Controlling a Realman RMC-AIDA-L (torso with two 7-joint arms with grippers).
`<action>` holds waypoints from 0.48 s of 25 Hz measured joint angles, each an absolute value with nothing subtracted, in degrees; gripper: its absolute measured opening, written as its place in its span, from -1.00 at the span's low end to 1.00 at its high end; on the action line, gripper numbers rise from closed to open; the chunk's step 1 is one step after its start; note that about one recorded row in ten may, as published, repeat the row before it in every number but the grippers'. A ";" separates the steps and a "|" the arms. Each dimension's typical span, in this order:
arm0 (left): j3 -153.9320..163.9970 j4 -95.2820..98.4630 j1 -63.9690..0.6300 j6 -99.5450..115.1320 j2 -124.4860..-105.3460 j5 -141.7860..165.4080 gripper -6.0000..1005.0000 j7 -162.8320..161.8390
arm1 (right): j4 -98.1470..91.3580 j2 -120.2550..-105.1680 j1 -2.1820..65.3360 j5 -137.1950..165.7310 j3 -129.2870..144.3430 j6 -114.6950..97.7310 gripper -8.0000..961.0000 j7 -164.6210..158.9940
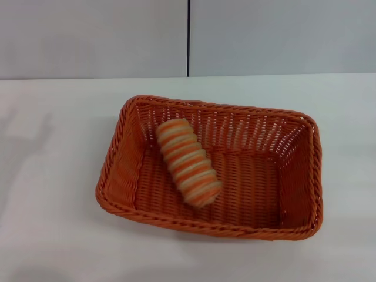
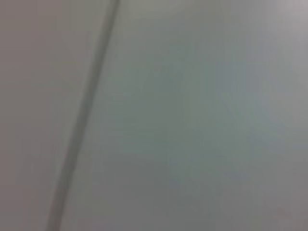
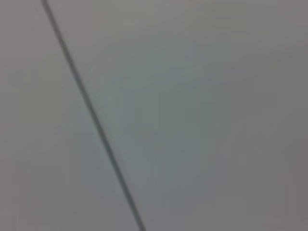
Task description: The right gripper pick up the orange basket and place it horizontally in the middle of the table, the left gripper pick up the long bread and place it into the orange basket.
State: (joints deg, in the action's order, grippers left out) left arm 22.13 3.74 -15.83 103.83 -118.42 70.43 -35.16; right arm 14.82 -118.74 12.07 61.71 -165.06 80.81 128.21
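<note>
Even, soft light; faint shadow on table (image 1: 35,176); both wrist views blurred.

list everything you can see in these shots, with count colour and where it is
orange basket: one, orange woven wicker, long side across the head view, on the table near its middle
long bread: one, orange and cream stripes, lying at a slant inside the basket, toward the robot's left half
table: one, white, fills the lower part of the head view
wall: grey panels with a dark vertical seam, behind the table; both wrist views show only a grey surface with a dark line
left gripper: not in view
right gripper: not in view
</note>
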 joint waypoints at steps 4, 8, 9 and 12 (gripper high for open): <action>9.25 -0.64 -13.88 100.97 -118.44 68.68 0.60 -28.27 | 12.48 -118.74 12.13 56.91 -165.06 80.09 -0.15 130.11; 1.29 -2.90 -12.66 97.43 -118.51 68.38 0.60 -27.31 | 10.63 -118.76 12.15 53.50 -165.03 79.17 -0.15 133.51; -1.01 -3.55 -12.32 96.04 -118.56 68.36 0.60 -26.25 | 10.49 -118.76 12.14 53.40 -165.02 79.03 -0.15 134.73; -2.24 -4.04 -11.98 94.11 -118.55 68.36 0.60 -23.54 | 10.21 -118.82 12.32 53.01 -165.05 78.78 -0.15 138.96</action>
State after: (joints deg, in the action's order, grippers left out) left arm -2.24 -4.04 -11.98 94.11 -118.55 68.36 -23.54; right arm 10.21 -118.82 12.32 53.01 -165.05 78.79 138.96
